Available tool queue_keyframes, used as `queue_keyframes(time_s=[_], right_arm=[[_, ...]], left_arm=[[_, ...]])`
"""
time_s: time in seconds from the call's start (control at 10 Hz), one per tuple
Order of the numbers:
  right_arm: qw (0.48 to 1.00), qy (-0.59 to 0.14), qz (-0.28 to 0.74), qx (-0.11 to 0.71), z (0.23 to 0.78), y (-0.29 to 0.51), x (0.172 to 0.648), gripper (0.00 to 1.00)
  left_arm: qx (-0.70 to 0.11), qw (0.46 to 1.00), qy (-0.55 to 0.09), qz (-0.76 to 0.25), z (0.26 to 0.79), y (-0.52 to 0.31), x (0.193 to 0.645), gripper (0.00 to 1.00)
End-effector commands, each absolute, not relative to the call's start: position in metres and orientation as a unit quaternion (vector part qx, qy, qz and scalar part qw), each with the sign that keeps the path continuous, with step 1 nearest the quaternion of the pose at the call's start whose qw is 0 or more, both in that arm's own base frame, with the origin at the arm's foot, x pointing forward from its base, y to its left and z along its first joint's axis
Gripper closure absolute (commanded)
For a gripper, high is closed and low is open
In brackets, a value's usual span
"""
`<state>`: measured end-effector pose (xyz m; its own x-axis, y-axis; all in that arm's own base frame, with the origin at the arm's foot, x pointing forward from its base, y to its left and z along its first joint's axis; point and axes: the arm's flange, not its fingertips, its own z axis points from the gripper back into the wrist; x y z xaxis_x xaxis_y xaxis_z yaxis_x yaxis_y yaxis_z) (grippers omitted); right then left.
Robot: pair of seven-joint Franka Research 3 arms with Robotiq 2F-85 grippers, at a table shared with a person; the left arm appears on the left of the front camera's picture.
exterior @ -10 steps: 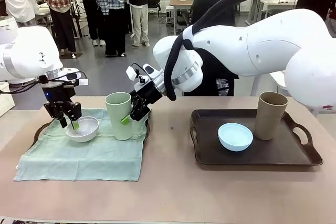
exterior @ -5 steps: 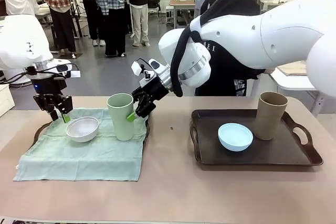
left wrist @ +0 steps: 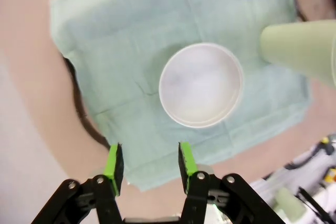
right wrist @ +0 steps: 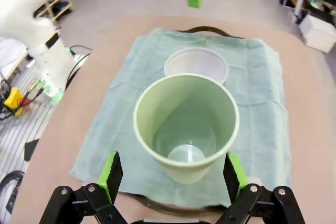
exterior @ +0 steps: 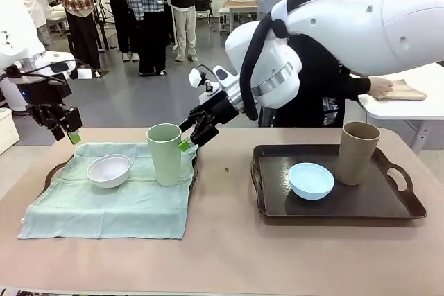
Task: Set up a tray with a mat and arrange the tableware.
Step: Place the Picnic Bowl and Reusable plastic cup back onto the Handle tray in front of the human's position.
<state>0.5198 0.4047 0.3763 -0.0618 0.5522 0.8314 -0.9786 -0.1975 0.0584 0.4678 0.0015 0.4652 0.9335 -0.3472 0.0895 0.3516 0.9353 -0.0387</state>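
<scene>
A pale green mat (exterior: 104, 206) covers the left tray (exterior: 52, 175). On it stand the white bowl (exterior: 109, 170) and the pale green cup (exterior: 165, 154), both upright. My left gripper (exterior: 64, 133) hangs open and empty above the tray's far left corner; its wrist view looks down on the bowl (left wrist: 201, 85) past its fingers (left wrist: 149, 153). My right gripper (exterior: 191, 133) is open just right of the green cup and apart from it; the cup (right wrist: 186, 124) stands ahead of the wide jaws (right wrist: 172, 169). The light blue bowl (exterior: 311, 179) and tan cup (exterior: 357, 152) stand on the right tray (exterior: 406, 202).
A person stands behind the table's far side, with a hand (exterior: 381, 88) on a side table at the right. Other people stand farther back. Bare tabletop (exterior: 222, 254) runs between the trays and along the front edge.
My left gripper has let go of the white bowl's rim and risen up and to the left. My right gripper has drawn back up and to the right, away from the green cup.
</scene>
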Motion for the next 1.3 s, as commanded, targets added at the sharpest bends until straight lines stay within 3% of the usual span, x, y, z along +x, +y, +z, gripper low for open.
queue_keyframes(time_s=[0.0, 0.2, 0.5, 0.7, 0.9, 1.0, 1.1, 1.2], right_arm=[[0.628, -0.317, 0.619, 0.350, 0.394, 0.377, 0.493, 0.00], [0.735, -0.291, 0.524, 0.318, 0.428, 0.359, 0.470, 0.00], [0.853, -0.147, 0.397, 0.305, 0.503, 0.358, 0.401, 0.00], [0.878, -0.007, 0.355, 0.322, 0.550, 0.367, 0.349, 0.00], [0.910, 0.085, 0.293, 0.280, 0.591, 0.370, 0.311, 0.00], [0.923, 0.095, 0.286, 0.238, 0.606, 0.371, 0.298, 0.00], [0.948, 0.095, 0.274, 0.134, 0.606, 0.375, 0.297, 0.00], [0.922, 0.052, 0.297, 0.243, 0.551, 0.346, 0.287, 0.00]], left_arm=[[-0.007, 0.974, -0.069, -0.217, 0.481, -0.012, 0.449, 0.44], [0.003, 0.964, -0.083, -0.252, 0.507, -0.034, 0.437, 0.44], [0.036, 0.947, -0.104, -0.301, 0.554, -0.083, 0.435, 0.44], [0.039, 0.952, -0.100, -0.288, 0.571, -0.105, 0.436, 0.44], [0.027, 0.961, -0.079, -0.262, 0.580, -0.103, 0.429, 0.44], [0.027, 0.949, -0.109, -0.294, 0.573, -0.108, 0.430, 0.44], [0.027, 0.949, -0.109, -0.294, 0.573, -0.108, 0.430, 0.44], [0.027, 0.949, -0.109, -0.294, 0.573, -0.108, 0.430, 0.44]])
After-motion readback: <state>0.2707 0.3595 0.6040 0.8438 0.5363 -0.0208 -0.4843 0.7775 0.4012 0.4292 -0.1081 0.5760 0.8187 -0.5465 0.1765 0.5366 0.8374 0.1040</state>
